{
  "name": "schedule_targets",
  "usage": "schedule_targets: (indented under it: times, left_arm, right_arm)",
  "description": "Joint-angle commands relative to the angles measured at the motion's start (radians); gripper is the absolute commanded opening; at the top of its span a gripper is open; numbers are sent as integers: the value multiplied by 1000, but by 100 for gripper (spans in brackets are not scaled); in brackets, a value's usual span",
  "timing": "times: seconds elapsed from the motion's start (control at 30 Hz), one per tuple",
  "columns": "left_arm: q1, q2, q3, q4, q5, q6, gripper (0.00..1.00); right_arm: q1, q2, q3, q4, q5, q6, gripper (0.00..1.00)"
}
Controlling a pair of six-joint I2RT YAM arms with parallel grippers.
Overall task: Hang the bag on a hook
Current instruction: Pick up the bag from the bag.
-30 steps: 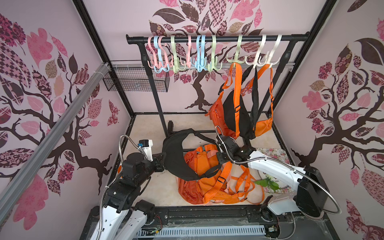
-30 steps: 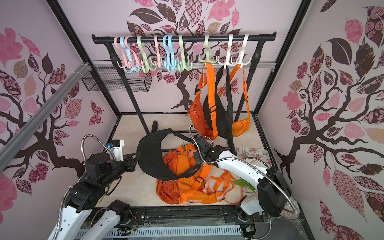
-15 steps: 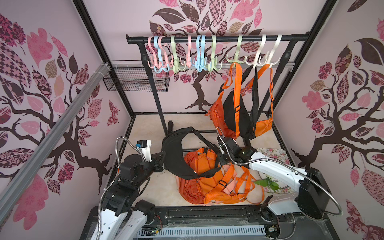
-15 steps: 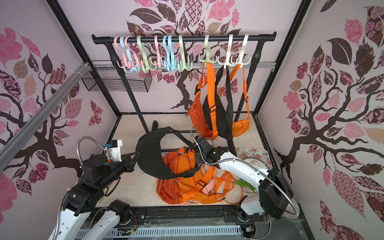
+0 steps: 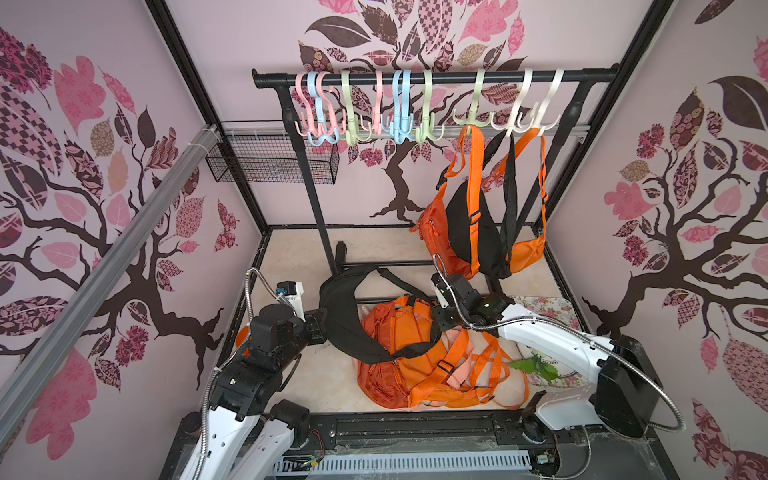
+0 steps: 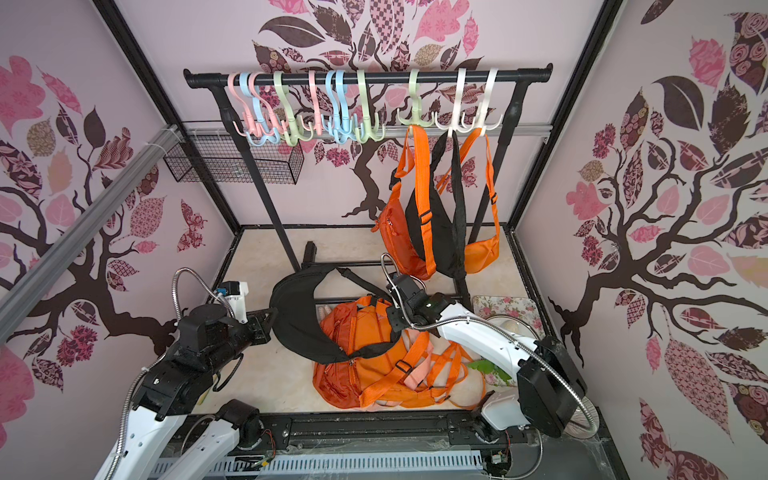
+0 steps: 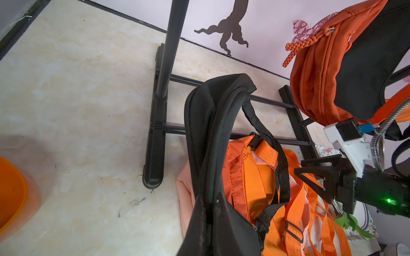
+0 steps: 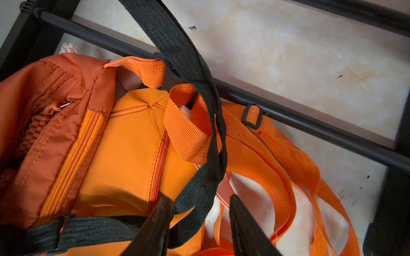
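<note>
- The right tool (image 8: 199, 200): its jaws, nearly closed a second ago, now stand apart at a middling gap. The black strap (image 8: 200, 73) runs loose between them, unpinched.
- The left tool (image 7: 208, 202): clamped on the edge of the black bag (image 5: 345, 320), as it was a second ago. The bag has barely shifted.
- The bag: held up off the worktop (image 5: 299, 253), with its lower end draped on the orange bags (image 5: 415, 361) heaped near the front. It sits well below the hooks (image 5: 357, 131).
- The strap: in both top views it arcs from the bag's top towards the right tool. After the release it lies as a slack loop.
- The rail (image 5: 436, 77): the hung bags (image 5: 478, 224) take up hooks at the end on the right arm's side. The pastel hooks towards the other end are free.
- Reading, as a judgement: the right tool seems to be letting go in order to re-grip, so the bag now depends on the left tool alone. The loop will probably have to be retaken and spread before it can be lifted to a free hook. Hanging has not yet begun.
</note>
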State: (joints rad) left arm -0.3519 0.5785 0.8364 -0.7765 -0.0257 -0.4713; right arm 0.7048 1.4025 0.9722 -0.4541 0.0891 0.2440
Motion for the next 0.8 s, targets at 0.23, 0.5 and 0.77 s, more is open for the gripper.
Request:
schedule_targets:
  times: [0.23, 0.5, 0.77]
  left_arm:
    - [4, 15, 41, -38, -96, 2, 0]
    - [4, 15, 30, -28, -96, -6, 0]
    - [4, 13, 31, -33, -105, -4, 0]
  right_arm:
    - [-69, 81, -47, 58, -150, 33, 47]
    - [-113, 108, -82, 157, -225, 34, 45]
    - [-122, 147, -89, 195, -236, 44, 41]
